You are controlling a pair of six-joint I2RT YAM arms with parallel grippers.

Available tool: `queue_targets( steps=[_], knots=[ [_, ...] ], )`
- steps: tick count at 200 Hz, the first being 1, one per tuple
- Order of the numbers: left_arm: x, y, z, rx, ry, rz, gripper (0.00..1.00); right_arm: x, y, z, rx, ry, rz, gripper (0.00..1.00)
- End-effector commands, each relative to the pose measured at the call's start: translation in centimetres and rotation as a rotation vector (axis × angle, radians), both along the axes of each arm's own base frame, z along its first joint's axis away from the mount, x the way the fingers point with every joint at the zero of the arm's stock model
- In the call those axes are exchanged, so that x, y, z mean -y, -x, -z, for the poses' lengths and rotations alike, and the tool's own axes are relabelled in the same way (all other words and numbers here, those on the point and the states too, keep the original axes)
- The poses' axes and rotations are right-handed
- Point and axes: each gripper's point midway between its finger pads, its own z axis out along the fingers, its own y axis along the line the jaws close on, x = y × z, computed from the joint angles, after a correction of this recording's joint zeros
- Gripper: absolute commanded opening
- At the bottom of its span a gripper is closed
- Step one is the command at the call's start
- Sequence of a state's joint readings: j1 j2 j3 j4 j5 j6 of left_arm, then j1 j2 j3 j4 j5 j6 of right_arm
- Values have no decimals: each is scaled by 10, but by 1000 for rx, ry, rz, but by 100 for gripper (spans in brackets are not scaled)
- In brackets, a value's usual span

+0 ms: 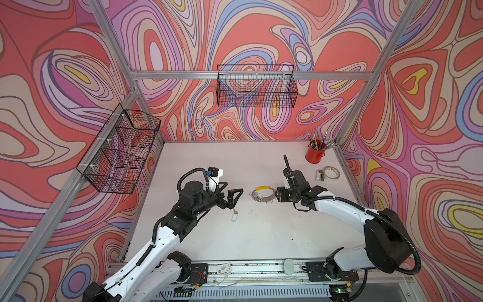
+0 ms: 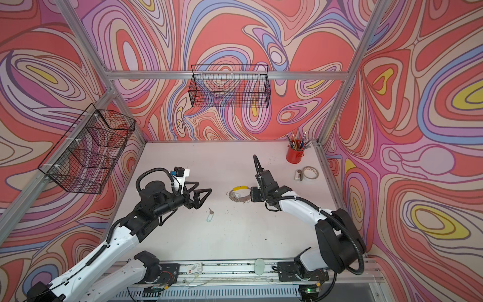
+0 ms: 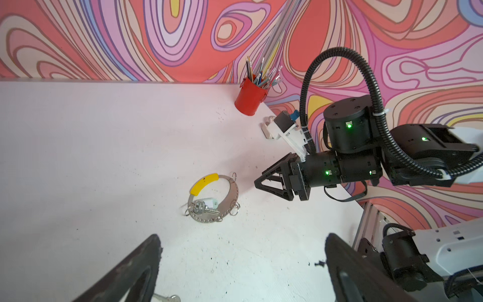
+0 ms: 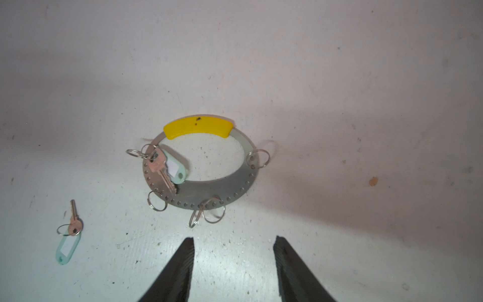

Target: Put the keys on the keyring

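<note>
Two empty claws, left claw (image 3: 243, 239) wide open, right claw (image 4: 234, 238) partly open

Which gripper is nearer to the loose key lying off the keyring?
Left. The left gripper hovers right by the loose key; the right gripper sits beyond the keyring, on its far side from that key.

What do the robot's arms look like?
Both arms have white shells, the left arm and right arm, with chunky black joints. A black ribbed cable loops along each. Small green lights glow on the right arm's joints. The left end effector and right end effector have black, pointed, triangle-framed fingers.
</note>
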State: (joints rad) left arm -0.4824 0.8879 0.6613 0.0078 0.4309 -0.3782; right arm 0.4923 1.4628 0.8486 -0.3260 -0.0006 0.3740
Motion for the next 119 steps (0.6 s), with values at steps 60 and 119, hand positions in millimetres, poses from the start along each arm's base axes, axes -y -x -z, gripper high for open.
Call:
queue_targets(
  steps=[60, 119],
  knots=[
    [22, 3, 42, -276, -87, 139, 77, -17, -28, 32, -66, 8, 29, 52],
    [23, 4, 46, -280, -101, 158, 76, -30, -14, 56, -124, 18, -20, 41]
  ],
)
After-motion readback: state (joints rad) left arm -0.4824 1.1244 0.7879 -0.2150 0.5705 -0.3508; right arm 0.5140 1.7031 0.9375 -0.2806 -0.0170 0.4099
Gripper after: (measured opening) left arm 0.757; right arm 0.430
